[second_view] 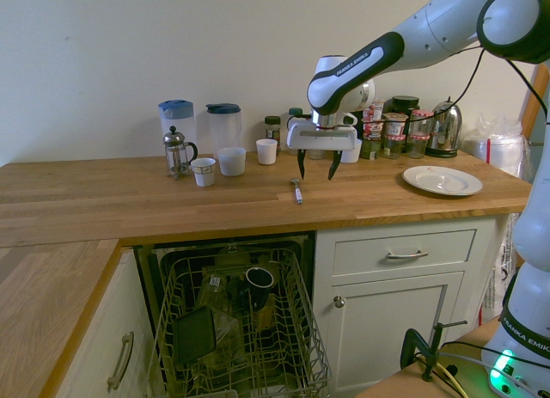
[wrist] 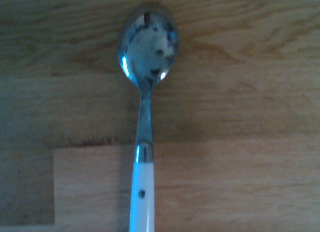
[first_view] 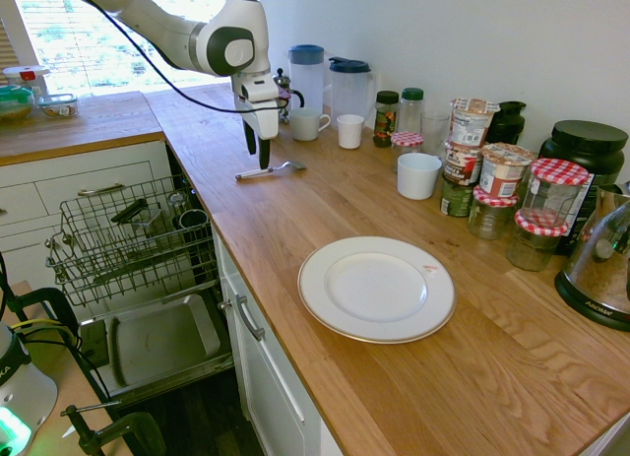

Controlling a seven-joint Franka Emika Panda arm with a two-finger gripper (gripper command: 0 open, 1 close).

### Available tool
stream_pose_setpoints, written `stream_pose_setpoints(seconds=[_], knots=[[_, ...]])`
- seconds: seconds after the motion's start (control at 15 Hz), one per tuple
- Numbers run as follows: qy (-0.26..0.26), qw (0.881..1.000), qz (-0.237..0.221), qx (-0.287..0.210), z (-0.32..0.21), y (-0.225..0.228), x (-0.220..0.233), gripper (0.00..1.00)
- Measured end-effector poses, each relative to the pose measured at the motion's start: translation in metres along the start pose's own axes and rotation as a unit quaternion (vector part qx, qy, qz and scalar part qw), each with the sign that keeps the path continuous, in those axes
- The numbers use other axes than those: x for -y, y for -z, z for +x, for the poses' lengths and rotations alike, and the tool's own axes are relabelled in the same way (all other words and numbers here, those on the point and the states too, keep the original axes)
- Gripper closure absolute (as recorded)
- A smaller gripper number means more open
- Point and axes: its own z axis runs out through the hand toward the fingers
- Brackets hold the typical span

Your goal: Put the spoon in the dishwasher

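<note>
The spoon (first_view: 271,169) lies flat on the wooden counter near its front edge, above the dishwasher. It has a shiny metal bowl (wrist: 148,46) and a white handle (wrist: 142,197). My gripper (second_view: 317,173) hangs open just over the spoon (second_view: 297,191), fingers pointing down, nothing between them. In the first exterior view the gripper (first_view: 258,155) sits above the handle. The dishwasher stands open below, its grey wire rack (first_view: 128,239) pulled out with a dark mug and other items in it, over the steel door panel (first_view: 157,343).
White cups (first_view: 349,131), two jugs (first_view: 306,74) and a French press (second_view: 176,151) stand behind the spoon by the wall. A white plate (first_view: 376,289), a cluster of jars (first_view: 492,185) and a kettle (first_view: 605,264) sit further along. White drawers (second_view: 404,254) flank the dishwasher.
</note>
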Motion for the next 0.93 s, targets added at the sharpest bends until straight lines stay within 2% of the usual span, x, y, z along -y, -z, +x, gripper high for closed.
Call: stream_pose_setpoints(seconds=[0.4,0.8,0.87,0.93], knots=[[-0.028,0.999,0.004,-0.019,0.006,-0.027,0.046,0.0],[-0.04,0.999,0.0,-0.018,0.005,-0.044,0.056,0.0],[-0.04,0.999,0.0,-0.017,0.005,-0.044,0.056,1.0],[-0.04,0.999,-0.001,-0.017,0.004,-0.046,0.057,1.0]])
